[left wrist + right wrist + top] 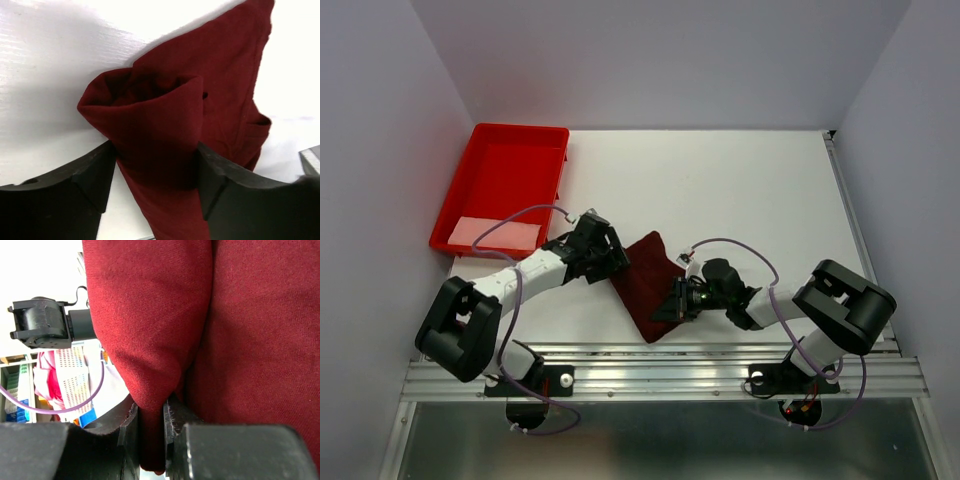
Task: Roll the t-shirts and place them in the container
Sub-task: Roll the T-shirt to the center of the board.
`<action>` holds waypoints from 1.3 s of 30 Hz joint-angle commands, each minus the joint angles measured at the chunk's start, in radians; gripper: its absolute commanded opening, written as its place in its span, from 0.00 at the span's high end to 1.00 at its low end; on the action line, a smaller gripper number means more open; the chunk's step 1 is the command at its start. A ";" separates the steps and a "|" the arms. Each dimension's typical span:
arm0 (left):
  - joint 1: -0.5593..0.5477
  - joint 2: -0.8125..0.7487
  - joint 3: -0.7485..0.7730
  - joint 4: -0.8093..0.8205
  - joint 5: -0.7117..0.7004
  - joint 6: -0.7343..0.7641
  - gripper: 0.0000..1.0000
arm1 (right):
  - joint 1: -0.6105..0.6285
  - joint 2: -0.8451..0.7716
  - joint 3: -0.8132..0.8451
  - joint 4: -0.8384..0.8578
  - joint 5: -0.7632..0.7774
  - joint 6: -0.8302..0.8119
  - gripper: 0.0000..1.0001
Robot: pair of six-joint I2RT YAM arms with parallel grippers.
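The dark maroon t-shirt (648,280) lies as a folded, slanted strip on the white table between the two arms. My left gripper (617,262) is at its upper left edge. In the left wrist view its jaws (156,165) close on a rolled end of the t-shirt (150,125), and both black fingers (90,175) touch the cloth. My right gripper (678,300) is at the strip's lower right edge. In the right wrist view it (151,425) pinches a fold of the t-shirt (150,320) tightly between its pads.
A bright red plastic tray (510,160) stands at the back left with a pale flat sheet (495,233) in its near end. White walls close in the left, back and right sides. An aluminium rail (660,375) runs along the near table edge.
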 commanded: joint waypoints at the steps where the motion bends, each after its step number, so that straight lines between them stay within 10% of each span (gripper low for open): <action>1: -0.006 0.021 0.017 0.026 0.006 0.020 0.34 | -0.001 -0.015 -0.012 -0.020 0.043 -0.033 0.99; 11: -0.022 -0.008 0.121 -0.103 -0.057 0.048 1.00 | -0.001 -0.087 0.022 -0.236 0.134 -0.128 0.99; 19: -0.106 0.078 0.238 -0.212 -0.097 0.008 1.00 | -0.001 -0.140 0.045 -0.370 0.209 -0.179 0.97; 30: -0.157 0.266 0.402 -0.322 -0.183 0.048 1.00 | -0.001 -0.257 0.077 -0.603 0.301 -0.263 0.27; 39: -0.173 0.300 0.452 -0.345 -0.201 0.086 1.00 | -0.001 -0.502 0.128 -0.896 0.437 -0.304 0.16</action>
